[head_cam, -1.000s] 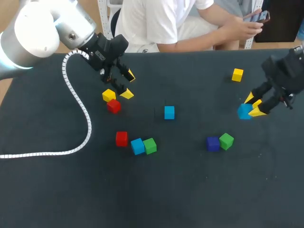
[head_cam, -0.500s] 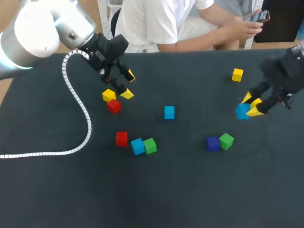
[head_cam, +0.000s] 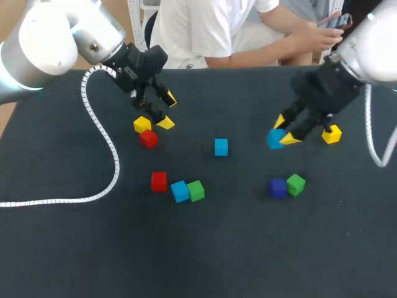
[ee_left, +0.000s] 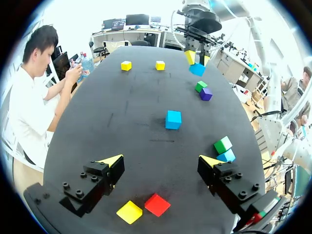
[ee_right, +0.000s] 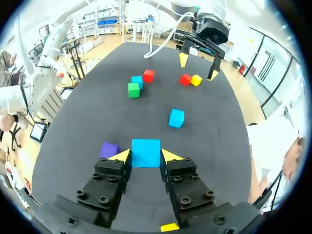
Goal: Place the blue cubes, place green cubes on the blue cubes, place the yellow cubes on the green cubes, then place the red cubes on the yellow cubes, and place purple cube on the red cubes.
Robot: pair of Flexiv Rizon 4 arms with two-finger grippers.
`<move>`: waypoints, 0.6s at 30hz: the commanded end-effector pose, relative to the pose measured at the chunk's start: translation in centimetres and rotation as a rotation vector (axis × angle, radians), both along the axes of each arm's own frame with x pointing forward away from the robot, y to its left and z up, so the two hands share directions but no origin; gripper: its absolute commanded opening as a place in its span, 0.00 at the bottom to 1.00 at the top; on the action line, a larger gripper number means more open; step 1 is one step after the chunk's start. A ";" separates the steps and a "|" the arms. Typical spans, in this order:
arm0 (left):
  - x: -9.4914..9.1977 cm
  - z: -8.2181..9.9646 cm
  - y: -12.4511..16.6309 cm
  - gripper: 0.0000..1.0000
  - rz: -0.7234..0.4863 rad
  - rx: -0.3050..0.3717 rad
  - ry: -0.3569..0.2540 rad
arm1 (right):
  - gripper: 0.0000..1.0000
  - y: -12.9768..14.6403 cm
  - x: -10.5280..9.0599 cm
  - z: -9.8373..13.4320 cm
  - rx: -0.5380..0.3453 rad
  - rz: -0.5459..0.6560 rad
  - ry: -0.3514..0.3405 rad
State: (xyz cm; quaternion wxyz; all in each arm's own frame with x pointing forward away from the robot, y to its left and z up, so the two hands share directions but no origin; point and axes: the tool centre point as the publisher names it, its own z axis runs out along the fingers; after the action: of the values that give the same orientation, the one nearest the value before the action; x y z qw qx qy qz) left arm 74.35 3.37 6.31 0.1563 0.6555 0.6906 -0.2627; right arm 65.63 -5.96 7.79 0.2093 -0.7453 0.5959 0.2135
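Fingers first: gripping a blue cube (ee_right: 146,152) with the right fingers (ee_right: 119,157), pads on two opposite faces, nice and square. Can't tell from overhead whether lifted or skimming the tabletop (head_cam: 248,248). Looking out from that wrist, spot the lone blue cube (ee_right: 176,117) ahead at roughly 1 o'clock, well apart. No long axis to fuss over with cubes. Same story overhead: sits at 9 o'clock from the held one. Guessing that as the landing area, so probably a straight carry toward 9, using the right arm as clearly the nearer.

Further out at 10 o'clock, find the left fingers (head_cam: 166,122) spread wide, holding nothing, just beside a yellow cube (head_cam: 142,124) and a red cube (head_cam: 148,139). Need the left wrist view to confirm that emptiness. Need the overhead to properly see the other yellow cube (head_cam: 332,134), just beside the right fingers at 3 o'clock.
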 end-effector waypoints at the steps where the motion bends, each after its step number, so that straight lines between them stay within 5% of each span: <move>1: 0.3 0.0 0.0 1.00 -0.006 0.001 0.004 | 0.00 1.6 1.4 -0.2 -0.029 0.004 0.049; 18: 0.3 0.0 0.0 1.00 -0.006 0.001 0.004 | 0.00 3.5 -0.3 -2.4 -0.074 -0.112 0.114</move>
State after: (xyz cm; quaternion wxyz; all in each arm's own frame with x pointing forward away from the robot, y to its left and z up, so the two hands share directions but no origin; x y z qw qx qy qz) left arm 74.35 3.36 6.31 0.1563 0.6555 0.6906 -0.2627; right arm 65.86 -2.80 5.40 0.1555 -0.7045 0.6542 0.2271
